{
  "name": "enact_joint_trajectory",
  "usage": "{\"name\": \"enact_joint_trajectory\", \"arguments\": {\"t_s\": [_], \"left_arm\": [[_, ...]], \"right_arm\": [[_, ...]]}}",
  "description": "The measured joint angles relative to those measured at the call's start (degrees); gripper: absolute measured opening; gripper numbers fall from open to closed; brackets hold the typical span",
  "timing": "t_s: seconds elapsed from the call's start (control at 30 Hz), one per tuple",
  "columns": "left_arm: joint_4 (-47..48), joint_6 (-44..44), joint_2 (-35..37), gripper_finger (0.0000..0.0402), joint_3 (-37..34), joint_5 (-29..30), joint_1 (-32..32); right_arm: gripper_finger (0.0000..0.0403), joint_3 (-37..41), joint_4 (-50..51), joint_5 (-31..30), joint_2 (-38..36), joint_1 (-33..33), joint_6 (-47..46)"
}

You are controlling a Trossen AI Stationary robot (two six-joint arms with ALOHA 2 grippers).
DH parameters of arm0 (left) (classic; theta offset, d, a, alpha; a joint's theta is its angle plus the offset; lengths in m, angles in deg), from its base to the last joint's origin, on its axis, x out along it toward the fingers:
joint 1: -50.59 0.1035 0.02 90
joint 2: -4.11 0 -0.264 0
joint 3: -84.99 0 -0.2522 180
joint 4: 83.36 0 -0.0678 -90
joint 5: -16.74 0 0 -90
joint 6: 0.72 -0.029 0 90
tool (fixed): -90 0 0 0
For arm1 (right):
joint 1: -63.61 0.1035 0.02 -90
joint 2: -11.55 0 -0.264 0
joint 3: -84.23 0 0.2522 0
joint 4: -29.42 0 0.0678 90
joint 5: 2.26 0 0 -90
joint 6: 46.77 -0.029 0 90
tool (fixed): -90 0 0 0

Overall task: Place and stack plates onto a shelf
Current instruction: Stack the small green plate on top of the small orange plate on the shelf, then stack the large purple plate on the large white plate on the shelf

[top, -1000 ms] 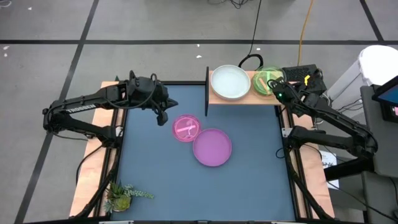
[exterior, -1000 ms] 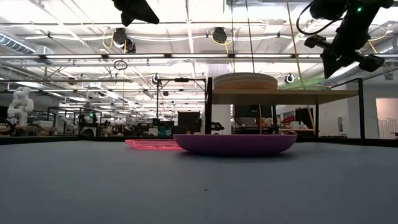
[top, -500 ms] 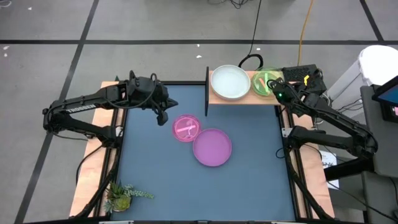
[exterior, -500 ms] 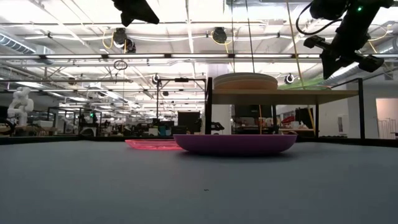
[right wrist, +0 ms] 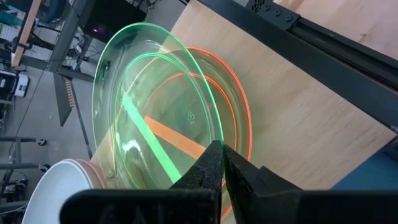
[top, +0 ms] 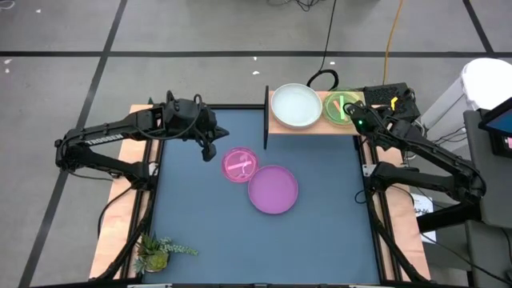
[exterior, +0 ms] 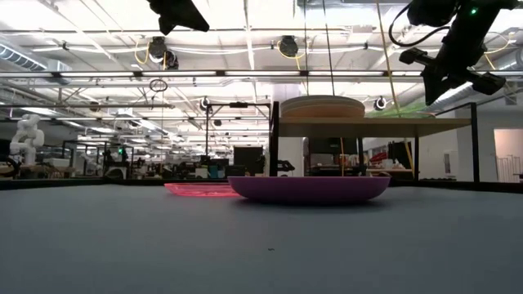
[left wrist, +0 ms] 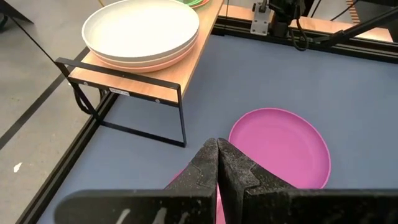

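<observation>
While the right fingers (right wrist: pixel 219 163) pinched the translucent green round plastic plate (right wrist: pixel 152 106) tilted over the light-wood shelf (top: pixel 314 124), the left fingers (left wrist: pixel 217 163) hung closed, empty.

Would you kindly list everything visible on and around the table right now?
Shelf: one, light wood with a black upright, at the table's far edge.
Large plates on shelf: a stack, white on top, salmon pink beneath.
Green plate: one, translucent, tilted, gripped at its rim over the shelf.
Orange plate: one, translucent, flat on the shelf under the green one.
Purple plate: one, mid-table.
Pink plate: one, translucent, beside the purple one.
Plant: one, green, near left corner.
Left gripper: shut, empty, above the pink plate.
Right gripper: shut on the green plate.
</observation>
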Motion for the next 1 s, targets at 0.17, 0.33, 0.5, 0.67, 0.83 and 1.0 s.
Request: {"name": "enact_joint_trajectory", "arguments": {"t_s": [0.17, 0.33, 0.5, 0.67, 0.83, 1.0], "left_arm": [[0.0, 0.0, 0.01, 0.0001, 0.0, 0.0, 0.0], [0.0, -0.01, 0.01, 0.0001, 0.0, 0.0, 0.0], [0.0, 0.72, 0.01, 0.0001, -0.01, 0.0, 0.0], [0.0, 1.12, -0.01, 0.0001, 0.0, 0.0, 0.0], [0.02, 1.37, -0.01, 0.0001, -0.01, -0.01, 0.0], [0.33, 1.8, 0.0, 0.0001, 0.0, 0.0, 0.0]], "right_arm": [[0.0, 0.0, 0.01, 0.03, 0.0, 0.0, 0.0], [0.0, 0.0, -0.02, 0.2, 0.0, 0.0, -0.02], [0.0023, 0.0, -0.03, 1.23, 0.0, 0.0, 0.06], [0.0073, 0.01, -0.04, 1.21, -0.01, 0.0, -0.02], [0.0115, 0.0, -1.11, 1.35, -0.04, 0.02, -0.04], [0.0139, 0.02, -1.88, 3.87, -0.97, 0.1, 0.36]]}}
